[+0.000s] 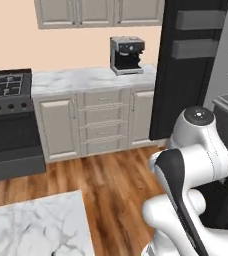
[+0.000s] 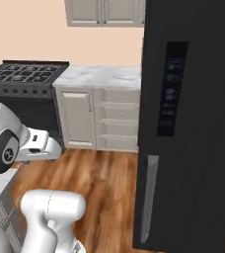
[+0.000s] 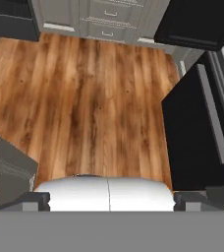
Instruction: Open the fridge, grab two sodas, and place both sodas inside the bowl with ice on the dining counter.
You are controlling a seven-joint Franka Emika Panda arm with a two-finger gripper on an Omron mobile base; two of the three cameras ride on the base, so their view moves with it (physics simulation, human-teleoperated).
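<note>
I read this as the first step: opening the fridge [image 2: 193, 123], with neither soda in hand yet. From the hand camera my end effector [image 3: 111, 199] hangs above the wood floor [image 3: 84, 103] and looks straight down; its two dark tips sit wide apart at the bottom corners of that view, with nothing between them.

The fridge stands ahead and to the right of the end effector. In the left base view one black door [image 1: 183, 70] seems swung out, and a strip of grey interior shows at the right edge, though I can't see any shelf contents. In the right base view a door face with a grey bar handle [image 2: 149, 197] is close by. I can't tell how wide the opening is.

My judgement: next I need to raise and turn the wrist toward the opening, find the can or bottle on a shelf, and reach in past the door edge. The marble dining table [image 1: 36, 225] lies to the left, near the base.
</note>
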